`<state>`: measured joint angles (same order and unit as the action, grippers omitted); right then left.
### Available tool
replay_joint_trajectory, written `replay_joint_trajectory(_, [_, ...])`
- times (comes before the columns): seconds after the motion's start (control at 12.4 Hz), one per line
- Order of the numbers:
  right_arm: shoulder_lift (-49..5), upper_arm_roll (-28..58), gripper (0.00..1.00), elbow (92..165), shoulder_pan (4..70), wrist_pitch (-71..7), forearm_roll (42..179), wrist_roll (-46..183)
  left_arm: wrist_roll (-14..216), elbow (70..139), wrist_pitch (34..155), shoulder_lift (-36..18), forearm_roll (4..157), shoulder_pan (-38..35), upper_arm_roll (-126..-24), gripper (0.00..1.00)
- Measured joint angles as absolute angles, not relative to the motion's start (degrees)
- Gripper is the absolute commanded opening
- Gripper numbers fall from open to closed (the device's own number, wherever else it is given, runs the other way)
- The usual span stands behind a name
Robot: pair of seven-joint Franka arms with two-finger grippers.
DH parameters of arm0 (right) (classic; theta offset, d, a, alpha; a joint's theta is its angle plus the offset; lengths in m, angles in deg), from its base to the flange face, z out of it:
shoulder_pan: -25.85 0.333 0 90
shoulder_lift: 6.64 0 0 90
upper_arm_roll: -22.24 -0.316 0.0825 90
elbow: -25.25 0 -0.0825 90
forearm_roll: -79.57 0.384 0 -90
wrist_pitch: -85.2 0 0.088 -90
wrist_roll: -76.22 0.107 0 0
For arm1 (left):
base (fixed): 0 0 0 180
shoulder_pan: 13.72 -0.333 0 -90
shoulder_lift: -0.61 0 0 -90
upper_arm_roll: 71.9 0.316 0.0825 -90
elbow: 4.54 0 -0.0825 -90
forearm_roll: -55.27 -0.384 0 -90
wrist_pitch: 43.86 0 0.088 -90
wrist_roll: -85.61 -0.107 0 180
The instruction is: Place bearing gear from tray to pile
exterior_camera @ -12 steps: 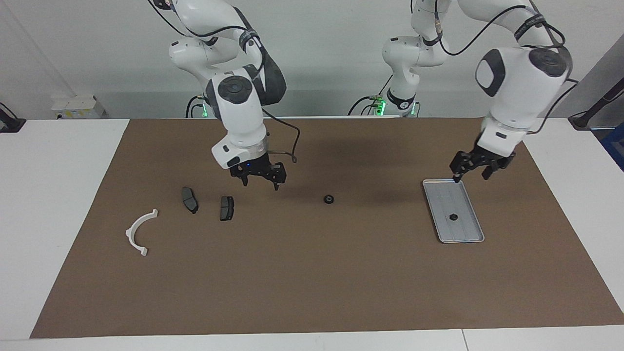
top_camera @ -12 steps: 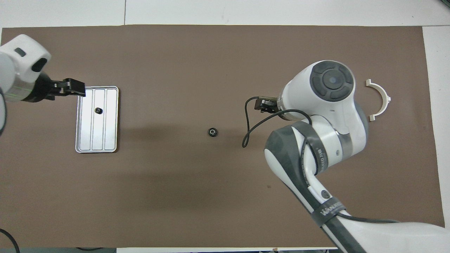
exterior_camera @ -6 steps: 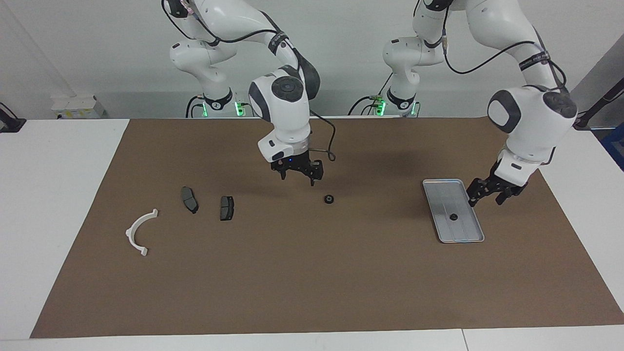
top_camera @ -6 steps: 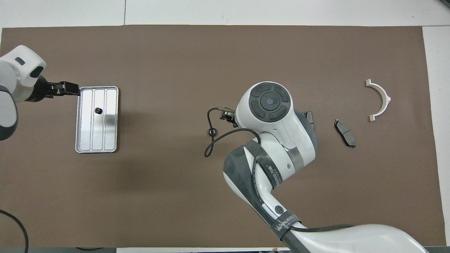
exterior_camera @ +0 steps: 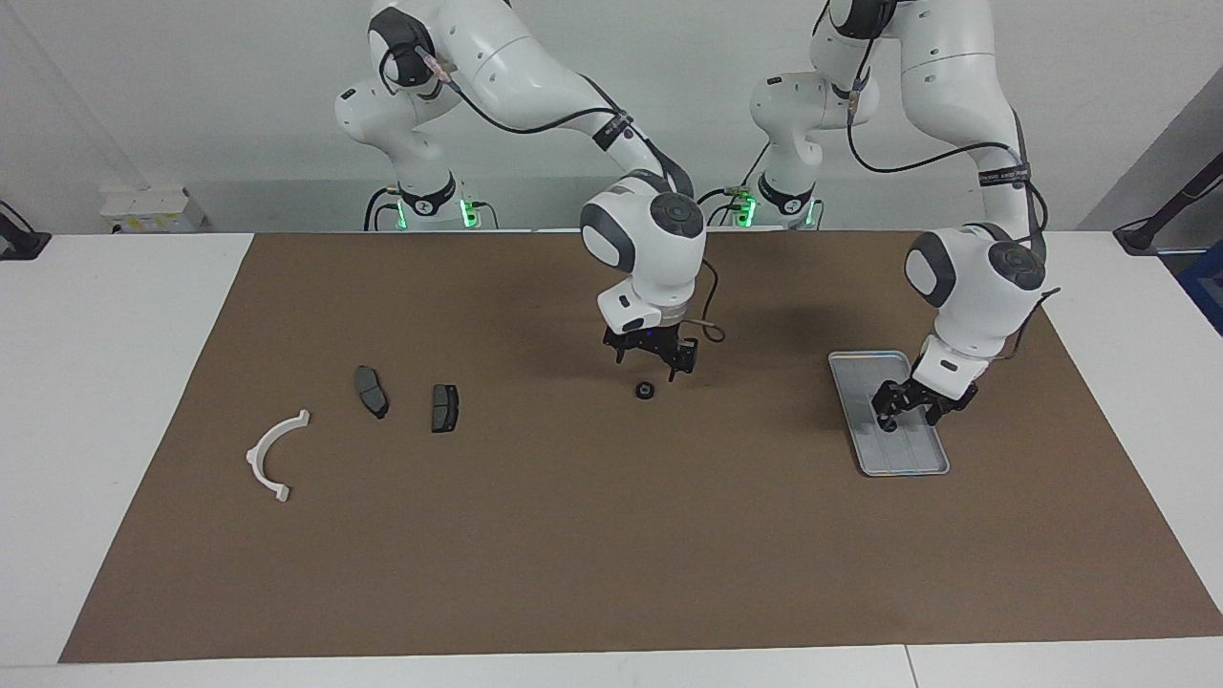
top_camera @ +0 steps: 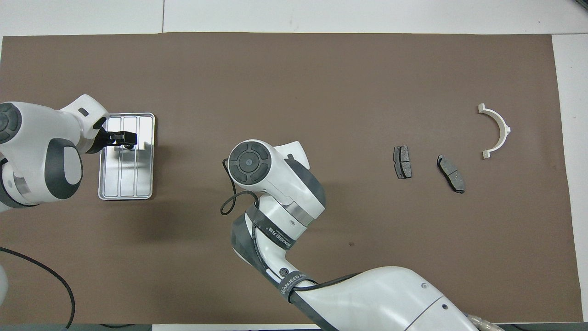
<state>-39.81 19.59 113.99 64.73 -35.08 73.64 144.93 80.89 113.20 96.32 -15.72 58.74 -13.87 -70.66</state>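
Note:
The silver tray (exterior_camera: 906,457) lies on the brown mat toward the left arm's end; it also shows in the overhead view (top_camera: 133,184). My left gripper (exterior_camera: 908,411) is open and low over the tray, its fingers around a small black bearing gear (exterior_camera: 888,425) that is mostly hidden. My right gripper (exterior_camera: 653,363) is open and empty, just above a second black gear (exterior_camera: 646,390) at mid-mat. In the overhead view my right wrist hides that gear. The pile is a white half-ring bracket (exterior_camera: 275,454) and two dark brake pads (exterior_camera: 372,392) (exterior_camera: 444,408).
The pile lies toward the right arm's end, spread out: bracket (top_camera: 496,131), pads (top_camera: 403,162) (top_camera: 450,167). The brown mat (exterior_camera: 611,554) covers most of the white table. The right arm's cable loops beside its wrist (top_camera: 229,204).
My right gripper swung from over the brake pads to above the mid-mat gear. My left gripper moved from the tray's end farthest from the robots down over the tray's gear.

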Motion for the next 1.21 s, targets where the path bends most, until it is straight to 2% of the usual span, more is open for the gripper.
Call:
replay_joint_trajectory(0.16, [-41.5,19.9,0.93,113.1,64.4,-37.3,73.6,145.1,80.9,114.2,96.2,-15.7,58.7,-13.7,-70.8,0.84])
replay_joint_trajectory(0.73, [-41.7,19.9,0.89,115.0,64.0,-38.4,74.0,145.1,80.9,114.3,96.1,-15.7,58.7,-12.4,-70.8,0.78])
replay_joint_trajectory(0.89, [-41.7,19.5,0.83,115.4,64.0,-38.4,74.8,145.1,80.9,114.3,96.3,-15.7,58.7,-12.4,-70.8,0.77])
replay_joint_trajectory(1.13, [-41.7,19.3,0.65,115.4,64.0,-38.8,76.1,145.1,80.9,114.4,97.0,-15.8,58.7,-12.4,-70.8,0.77])
replay_joint_trajectory(1.21, [-41.6,19.3,0.62,115.3,64.0,-39.1,76.2,145.1,80.9,114.4,97.2,-15.8,58.7,-12.4,-70.8,0.77])
